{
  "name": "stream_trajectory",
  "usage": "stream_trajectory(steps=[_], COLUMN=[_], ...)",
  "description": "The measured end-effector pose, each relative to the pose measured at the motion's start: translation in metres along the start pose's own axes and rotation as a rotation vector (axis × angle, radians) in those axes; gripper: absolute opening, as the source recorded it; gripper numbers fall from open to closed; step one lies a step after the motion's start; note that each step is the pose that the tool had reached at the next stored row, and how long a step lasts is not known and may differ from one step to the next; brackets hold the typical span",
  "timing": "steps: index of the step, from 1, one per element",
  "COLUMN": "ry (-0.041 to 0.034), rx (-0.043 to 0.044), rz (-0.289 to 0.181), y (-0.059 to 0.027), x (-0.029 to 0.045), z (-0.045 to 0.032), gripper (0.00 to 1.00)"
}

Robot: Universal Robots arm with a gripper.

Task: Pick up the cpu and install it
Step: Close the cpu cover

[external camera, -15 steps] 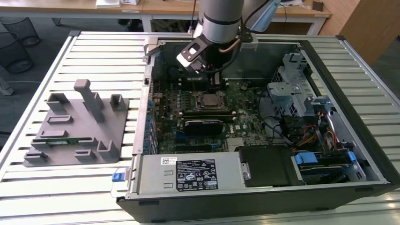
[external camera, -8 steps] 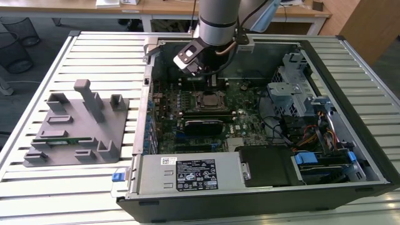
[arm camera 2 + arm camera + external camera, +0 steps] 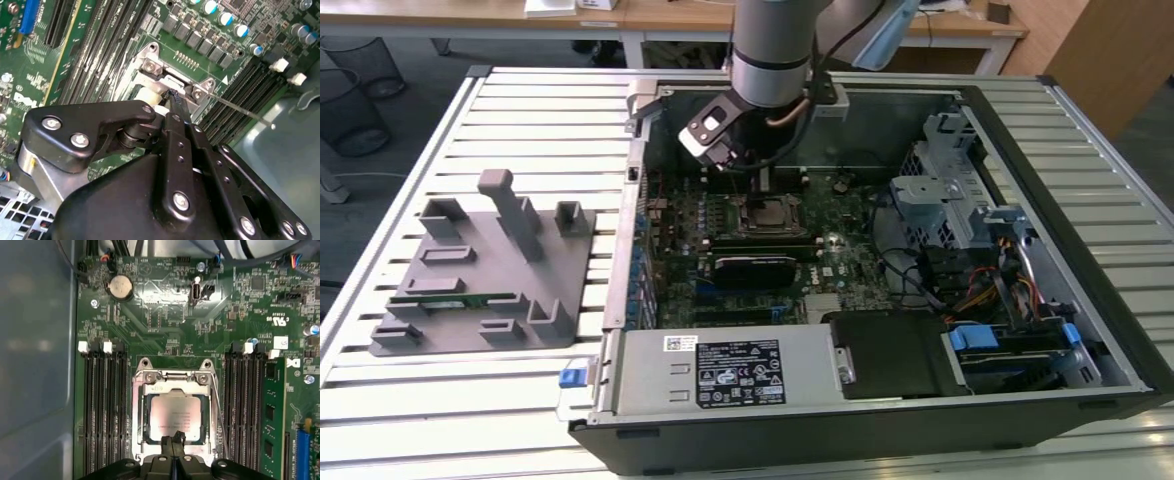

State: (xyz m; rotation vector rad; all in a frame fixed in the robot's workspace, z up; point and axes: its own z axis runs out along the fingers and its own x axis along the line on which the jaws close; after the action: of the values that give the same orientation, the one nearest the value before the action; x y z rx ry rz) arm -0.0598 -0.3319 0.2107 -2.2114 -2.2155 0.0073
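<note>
My black end effector (image 3: 172, 442) hangs right over the socket, its two fingers pressed flat together, closed on nothing that I can make out, tips touching or just above the near edge of the cpu (image 3: 175, 415), that flat square chip with the pale silver-white metal lid and thin darker rim. In the first wrist view the chip lies inside the silver metal socket frame (image 3: 172, 380), square to it, between the two banks of black memory slots (image 3: 102, 410). It looks seated level, no corner riding high that I can spot. In my judgement the trick here is a light, straight-down touch: any sideways push could skew the chip on the contacts below. The thin wire retention lever (image 3: 240, 107) stands free beside the frame. In the exterior view the arm reaches into the open black computer case (image 3: 1107, 360) on the slatted white surface (image 3: 534, 100).
</note>
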Motion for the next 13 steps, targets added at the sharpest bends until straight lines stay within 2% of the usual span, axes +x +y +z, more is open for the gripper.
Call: stream_trajectory(steps=[8,13], ry=[0.0,-0.0011], rx=[0.0001,0.0004], rz=[0.0,0.0], y=[-0.0025,-0.0028], x=[-0.0001,0.0], z=[0.011,0.0105], gripper=[0.11,0.11])
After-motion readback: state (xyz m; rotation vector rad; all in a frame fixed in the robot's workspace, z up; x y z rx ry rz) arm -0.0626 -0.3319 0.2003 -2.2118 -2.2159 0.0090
